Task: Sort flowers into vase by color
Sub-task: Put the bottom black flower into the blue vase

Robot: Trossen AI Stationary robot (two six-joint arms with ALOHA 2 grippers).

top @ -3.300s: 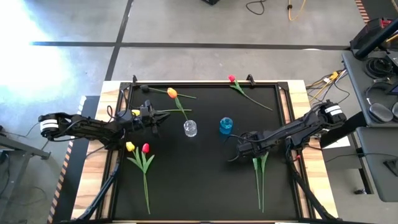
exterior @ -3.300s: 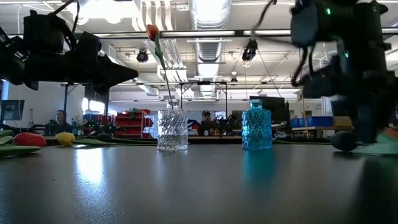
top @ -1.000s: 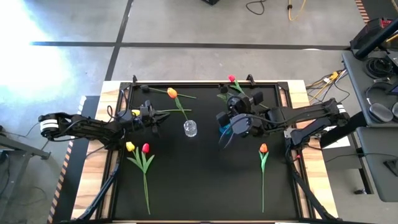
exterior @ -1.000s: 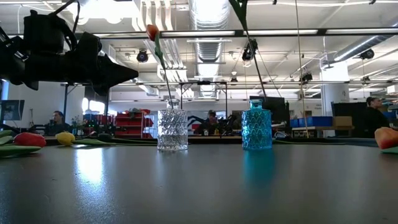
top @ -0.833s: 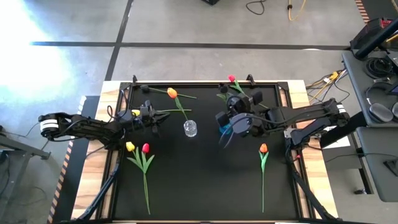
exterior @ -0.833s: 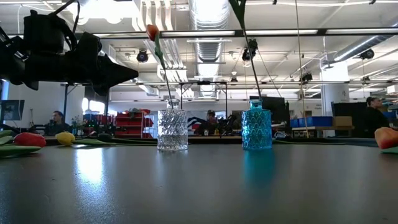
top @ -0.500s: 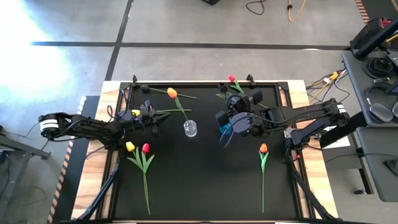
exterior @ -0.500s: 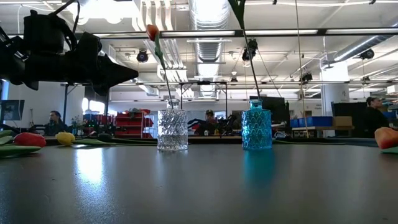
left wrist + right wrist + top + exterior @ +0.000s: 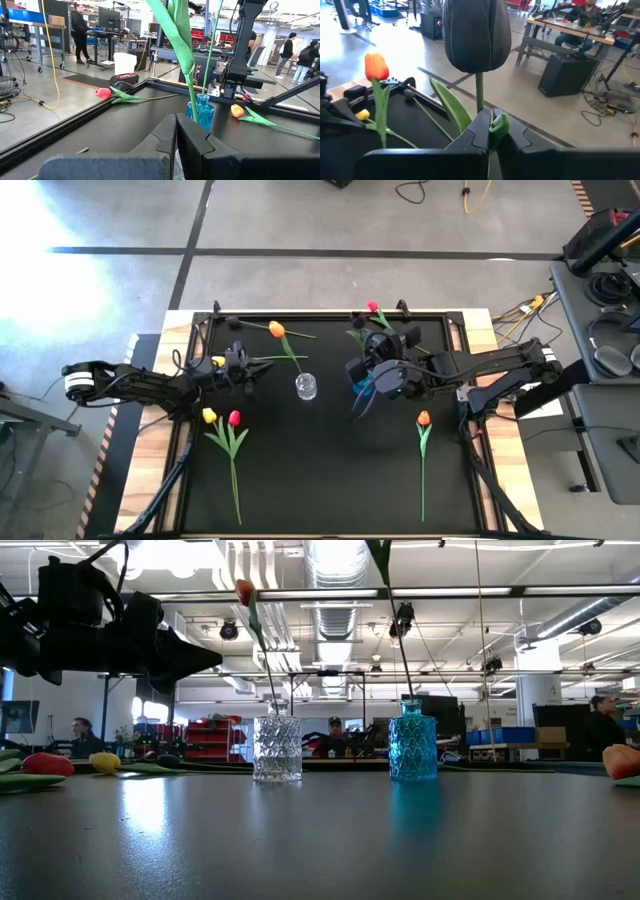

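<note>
Right tool [image 9: 372,380]: you are pinching a tulip stem [image 9: 480,92] shut between its fingers.
Tulip: its stem is reaching down into the blue vase [image 9: 412,747] directly below your tool.
Left tool [image 9: 250,370]: it is waiting closed, empty, beside the clear vase [image 9: 306,387].

Low view: stem [image 9: 398,630] rising out of blue vase [image 9: 412,746] is cut off at the top edge, its head unseen. High view: right hand [image 9: 384,376] covers most of that vase. Right wrist view: tulip head [image 9: 476,34] (backlit, colour unreadable) is cropped at the top edge.
</note>
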